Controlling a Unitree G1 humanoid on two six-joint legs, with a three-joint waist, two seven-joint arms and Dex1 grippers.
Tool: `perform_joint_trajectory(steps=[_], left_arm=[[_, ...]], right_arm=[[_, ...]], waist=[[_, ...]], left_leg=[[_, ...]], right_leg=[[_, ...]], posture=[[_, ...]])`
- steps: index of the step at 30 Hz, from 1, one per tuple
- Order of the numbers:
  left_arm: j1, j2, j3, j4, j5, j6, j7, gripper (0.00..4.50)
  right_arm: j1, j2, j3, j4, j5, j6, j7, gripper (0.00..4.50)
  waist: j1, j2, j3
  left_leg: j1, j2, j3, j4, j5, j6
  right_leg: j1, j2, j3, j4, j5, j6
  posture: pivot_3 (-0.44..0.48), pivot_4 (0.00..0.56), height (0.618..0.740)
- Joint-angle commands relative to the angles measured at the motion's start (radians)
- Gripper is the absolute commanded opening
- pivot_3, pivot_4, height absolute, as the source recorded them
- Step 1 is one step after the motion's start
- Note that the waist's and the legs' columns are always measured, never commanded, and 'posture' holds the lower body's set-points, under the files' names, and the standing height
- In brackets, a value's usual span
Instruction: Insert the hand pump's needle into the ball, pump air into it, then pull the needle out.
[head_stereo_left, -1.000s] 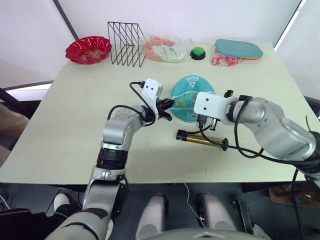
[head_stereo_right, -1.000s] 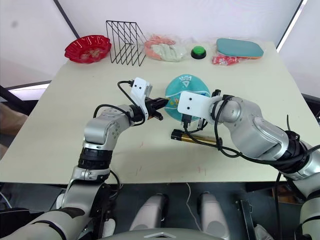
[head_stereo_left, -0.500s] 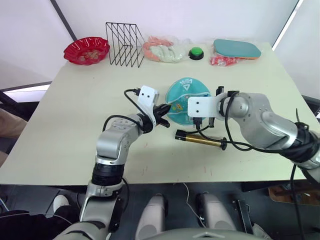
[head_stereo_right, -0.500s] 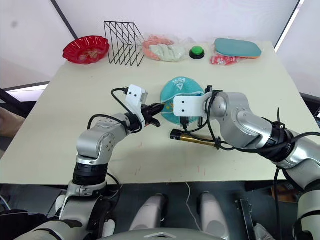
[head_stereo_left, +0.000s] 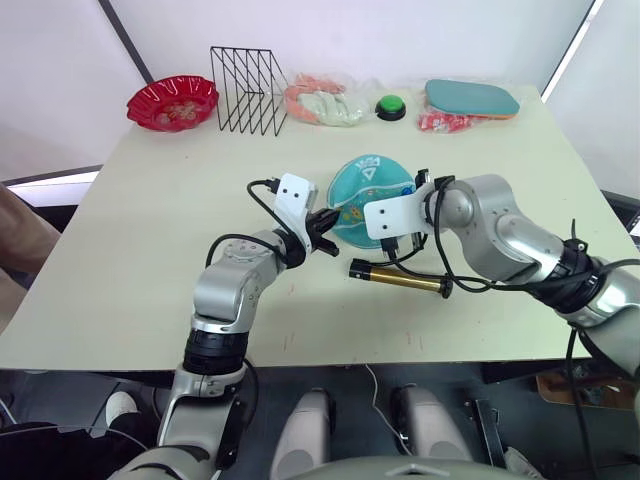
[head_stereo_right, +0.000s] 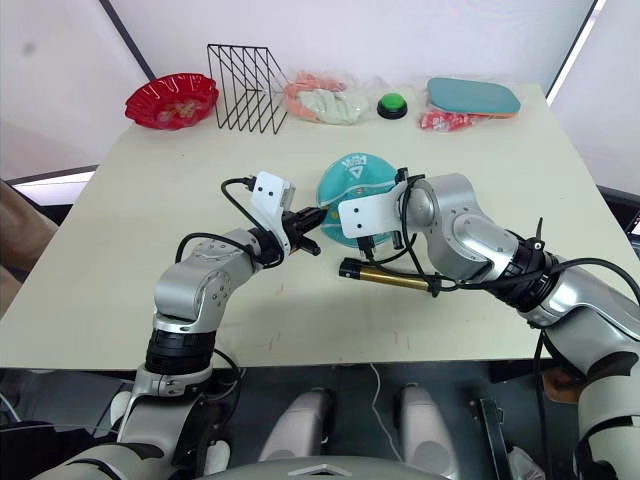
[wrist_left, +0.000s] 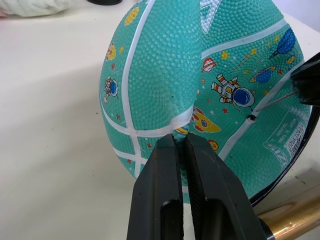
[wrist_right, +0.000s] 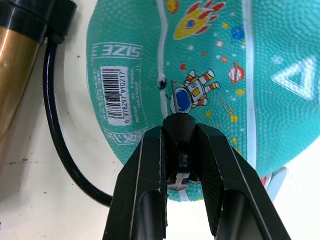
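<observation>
The ball (head_stereo_left: 365, 188) lies deflated and creased at the table's middle; it is teal with white seams and cartoon prints. My left gripper (wrist_left: 181, 141) is shut on a raised fold of it at a seam. My right gripper (wrist_right: 181, 125) is shut on the needle's black fitting. The needle (wrist_right: 173, 97) points at the ball, its tip right beside the small dark valve hole (wrist_left: 251, 118); I cannot tell whether it has entered. The hand pump (head_stereo_left: 398, 280), bronze with black ends, lies on the table just in front of the ball, its thin black hose (wrist_right: 54, 145) curling up toward my right gripper.
Along the far edge stand a red bowl (head_stereo_left: 172, 100), a black wire rack (head_stereo_left: 250, 88), a plastic bag of white and orange things (head_stereo_left: 320, 103), a green button (head_stereo_left: 390, 107) and a teal paddle (head_stereo_left: 472, 98). The near table edge runs well in front of the pump.
The view has shifted a little. My right gripper has edged left across the ball with the needle in it. My left gripper keeps its pinch on the fold.
</observation>
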Motion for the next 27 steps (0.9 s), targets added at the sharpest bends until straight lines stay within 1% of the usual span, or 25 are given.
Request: perform_joint_trajectory(steps=[1, 7, 11, 20, 27], left_arm=[[0.005, 0.0, -0.016, -0.012, -0.004, -0.032, -0.014, 0.0], [0.008, 0.005, -0.018, -0.001, -0.001, -0.045, -0.017, 0.0], [0.01, 0.01, -0.02, 0.001, 0.0, -0.048, -0.02, 0.0], [0.013, 0.017, -0.026, 0.0, -0.002, -0.051, -0.025, 0.0], [0.011, 0.021, -0.027, 0.003, -0.001, -0.053, -0.026, 0.0]], right_arm=[[-0.035, 0.027, -0.033, 0.023, -0.034, -0.076, 0.026, 0.36], [-0.019, 0.045, -0.063, 0.034, -0.074, -0.128, 0.077, 0.36], [-0.017, 0.049, -0.074, 0.059, -0.098, -0.157, 0.093, 0.36], [-0.02, 0.104, -0.124, 0.165, -0.138, -0.179, 0.095, 0.36], [-0.018, 0.097, -0.143, 0.14, -0.156, -0.211, 0.14, 0.36]], waist=[[0.0, 0.0, 0.0], [0.0, 0.0, 0.0], [0.0, 0.0, 0.0], [0.0, 0.0, 0.0], [0.0, 0.0, 0.0]], left_leg=[[0.0, 0.0, 0.0, 0.0, 0.0, 0.0], [0.007, 0.0, 0.001, -0.003, 0.0, 0.0], [0.007, 0.001, 0.001, -0.003, 0.0, -0.001], [0.008, 0.001, 0.001, -0.004, 0.001, -0.001], [0.008, 0.001, 0.001, -0.004, 0.001, -0.001]], right_leg=[[0.0, 0.0, 0.0, 0.0, 0.0, 0.0], [0.005, 0.001, 0.001, 0.0, 0.0, 0.0], [0.005, 0.001, 0.002, 0.0, 0.0, 0.0], [0.005, 0.001, 0.002, 0.0, 0.0, 0.0], [0.005, 0.001, 0.002, 0.0, 0.0, 0.0]], posture=[[0.0, 0.15, 0.74], [0.0, 0.15, 0.74], [0.0, 0.15, 0.74], [0.0, 0.15, 0.74], [0.0, 0.15, 0.74]])
